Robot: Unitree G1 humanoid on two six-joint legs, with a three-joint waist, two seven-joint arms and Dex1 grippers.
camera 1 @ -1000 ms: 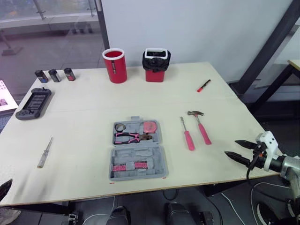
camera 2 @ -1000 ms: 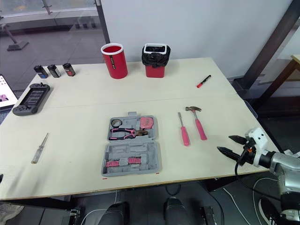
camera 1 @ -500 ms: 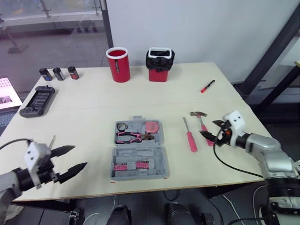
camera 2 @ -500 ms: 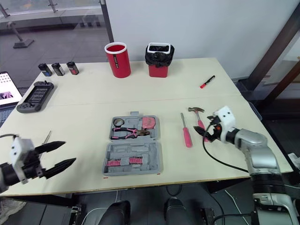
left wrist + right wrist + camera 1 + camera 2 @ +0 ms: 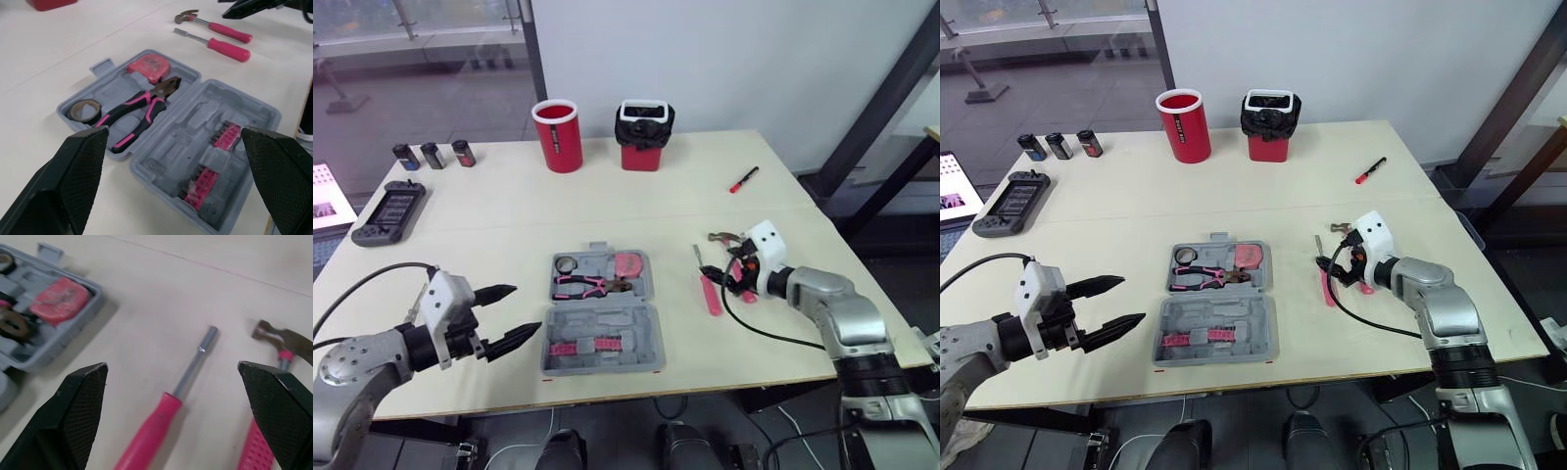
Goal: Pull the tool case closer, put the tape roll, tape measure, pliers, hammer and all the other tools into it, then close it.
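The grey tool case lies open mid-table. Its far half holds the tape roll, the pink-handled pliers and the red tape measure; pink bits sit in the near half. To the case's right lie a pink-handled driver and a pink-handled hammer, side by side on the table. My right gripper hovers open just over those two, its fingers straddling them. My left gripper is open just left of the case, pointing at it, holding nothing.
At the back stand a red cup and a red container with a black liner. A red pen lies back right. Three small dark canisters and a black handheld device sit at the left.
My left gripper has moved right, up to the case's left side. My right gripper has moved left, from beside the hammer to over the hammer and the driver. The tools and case lie still.
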